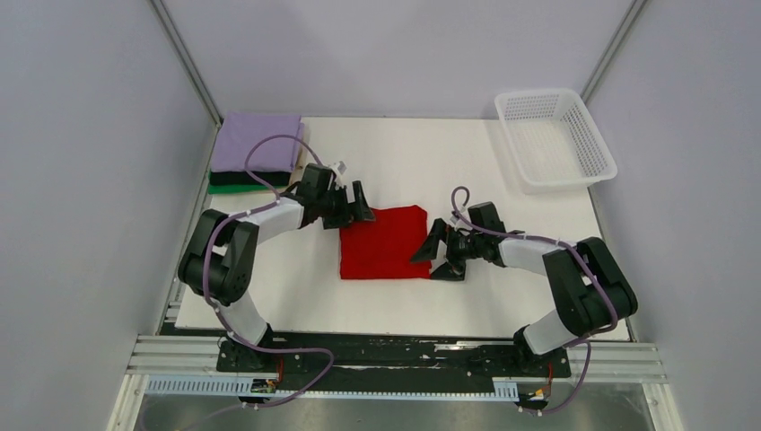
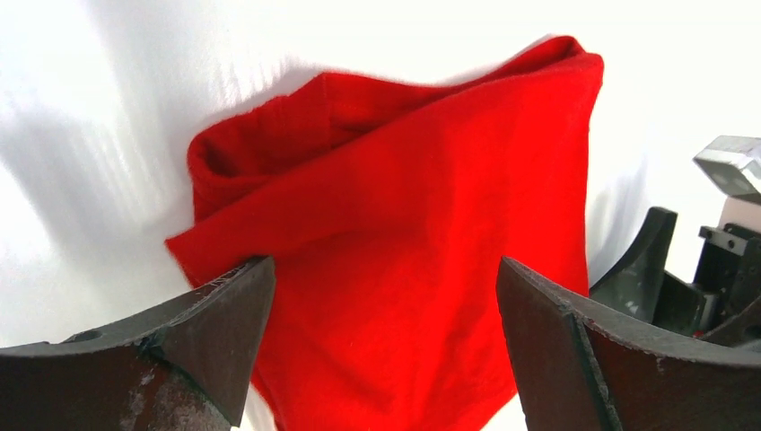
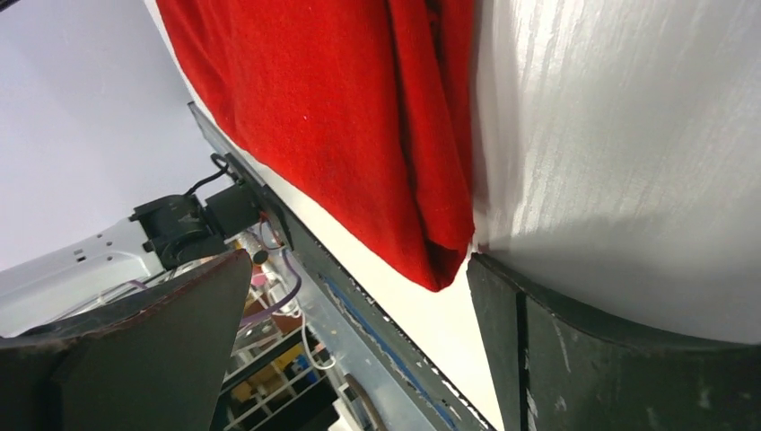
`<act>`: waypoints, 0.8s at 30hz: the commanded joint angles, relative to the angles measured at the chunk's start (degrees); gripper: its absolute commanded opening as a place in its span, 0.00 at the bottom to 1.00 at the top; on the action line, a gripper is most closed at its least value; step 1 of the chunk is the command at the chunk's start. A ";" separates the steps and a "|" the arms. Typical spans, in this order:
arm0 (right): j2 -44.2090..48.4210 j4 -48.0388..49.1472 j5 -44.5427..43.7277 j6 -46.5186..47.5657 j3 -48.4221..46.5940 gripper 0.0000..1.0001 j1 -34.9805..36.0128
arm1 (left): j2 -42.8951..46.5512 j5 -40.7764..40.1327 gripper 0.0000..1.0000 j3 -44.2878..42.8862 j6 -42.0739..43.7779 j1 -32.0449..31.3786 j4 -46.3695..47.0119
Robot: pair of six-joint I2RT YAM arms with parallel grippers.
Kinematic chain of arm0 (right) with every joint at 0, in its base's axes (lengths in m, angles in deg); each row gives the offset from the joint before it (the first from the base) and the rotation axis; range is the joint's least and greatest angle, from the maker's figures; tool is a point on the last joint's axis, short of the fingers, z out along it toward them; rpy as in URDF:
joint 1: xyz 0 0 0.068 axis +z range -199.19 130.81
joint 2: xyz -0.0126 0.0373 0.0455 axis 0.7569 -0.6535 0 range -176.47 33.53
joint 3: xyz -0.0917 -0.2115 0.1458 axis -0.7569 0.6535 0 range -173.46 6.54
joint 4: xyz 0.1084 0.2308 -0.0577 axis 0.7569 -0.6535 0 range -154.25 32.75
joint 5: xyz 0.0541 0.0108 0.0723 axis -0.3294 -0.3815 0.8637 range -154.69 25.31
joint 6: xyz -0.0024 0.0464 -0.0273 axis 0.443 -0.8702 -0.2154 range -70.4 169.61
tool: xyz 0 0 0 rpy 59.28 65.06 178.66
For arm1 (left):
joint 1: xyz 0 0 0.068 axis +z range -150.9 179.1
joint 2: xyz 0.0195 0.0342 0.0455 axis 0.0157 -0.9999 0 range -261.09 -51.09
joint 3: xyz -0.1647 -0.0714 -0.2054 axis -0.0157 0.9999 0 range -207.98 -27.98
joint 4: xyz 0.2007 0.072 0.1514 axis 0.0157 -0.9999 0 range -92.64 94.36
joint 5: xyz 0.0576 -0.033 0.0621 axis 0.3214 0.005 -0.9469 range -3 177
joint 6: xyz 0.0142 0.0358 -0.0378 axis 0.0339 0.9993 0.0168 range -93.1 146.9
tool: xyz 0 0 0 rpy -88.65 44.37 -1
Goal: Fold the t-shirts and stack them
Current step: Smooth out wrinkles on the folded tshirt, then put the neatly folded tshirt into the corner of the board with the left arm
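Note:
The red t-shirt (image 1: 384,242) lies folded into a rough square in the middle of the table; it also shows in the left wrist view (image 2: 413,242) and the right wrist view (image 3: 359,117). My left gripper (image 1: 359,205) is open and empty at the shirt's far left corner, its fingers (image 2: 215,332) spread over the cloth. My right gripper (image 1: 437,256) is open and empty at the shirt's right edge, one finger (image 3: 556,350) close to the near right corner. Folded lavender (image 1: 258,142), black (image 1: 235,178) and green (image 1: 242,188) t-shirts are stacked at the far left.
A white plastic mesh basket (image 1: 555,136) stands at the far right corner. The white table top (image 1: 502,305) ends at a metal rail (image 1: 395,359) near the arm bases. Grey walls close in left and right.

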 commanded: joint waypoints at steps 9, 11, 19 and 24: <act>24.91 -13.00 -28.40 6.43 -3.52 1.00 0.18 | 21.08 -16.58 1.00 0.00 4.15 0.36 -19.88; 30.10 -13.82 -33.86 6.39 -2.75 1.00 0.07 | 21.12 -17.63 1.00 1.15 3.63 0.36 -20.90; 43.82 -15.28 -43.36 8.34 -0.09 1.00 -0.24 | 15.08 -11.39 1.00 3.44 2.95 0.31 -19.70; 45.78 -16.53 -43.70 8.97 0.81 1.00 -0.54 | 9.30 -8.49 0.95 4.42 2.03 -1.27 -17.89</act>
